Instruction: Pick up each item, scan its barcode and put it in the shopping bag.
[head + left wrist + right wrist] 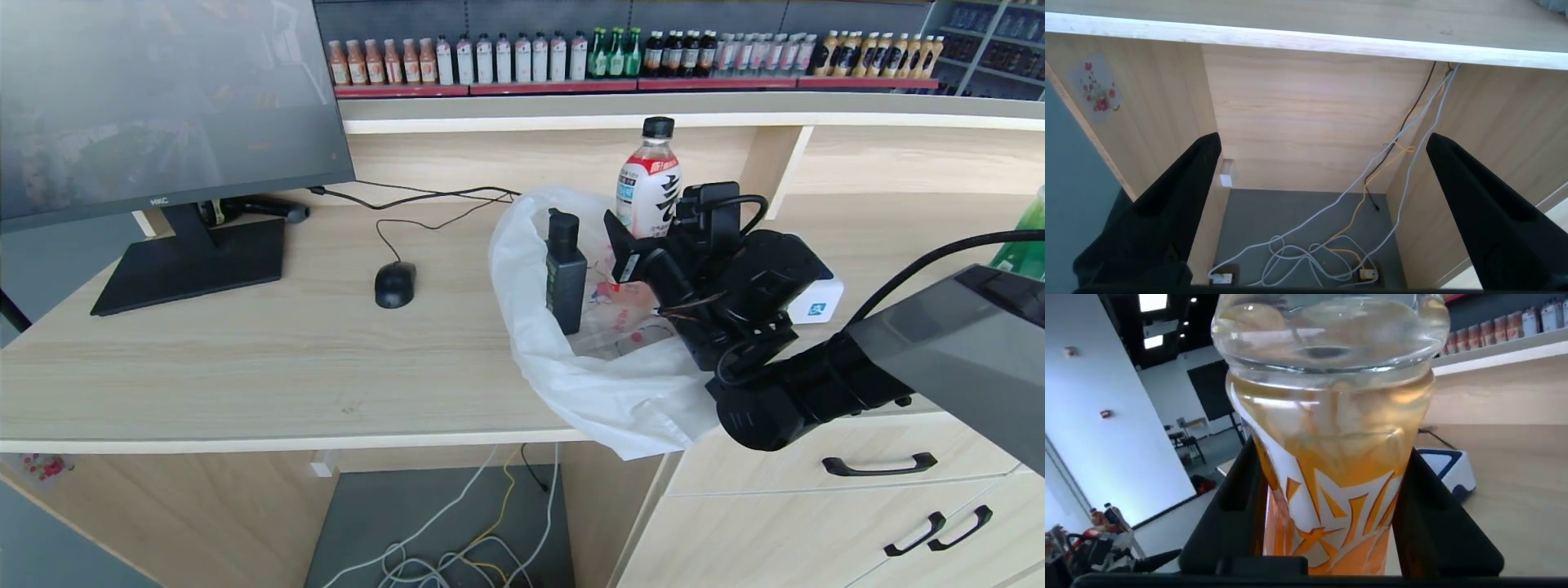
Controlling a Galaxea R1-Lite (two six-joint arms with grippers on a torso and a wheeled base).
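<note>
My right gripper (657, 233) is shut on a tea bottle (649, 184) with a white label and black cap, held upright over the far side of the white plastic shopping bag (555, 359). In the right wrist view the bottle (1331, 457) shows amber liquid between the two black fingers (1229, 506). A dark slim bottle (565, 273) stands inside the bag. A white scanner box (816, 298) sits just behind my right arm. My left gripper (1323, 212) hangs open below the desk edge, holding nothing.
A monitor (163, 98) stands at the desk's back left, with a black mouse (395, 284) and its cable nearby. A green bottle (1024, 241) sits at the right edge. Drawers (878, 465) lie under the right side. Loose cables (1315, 253) lie beneath the desk.
</note>
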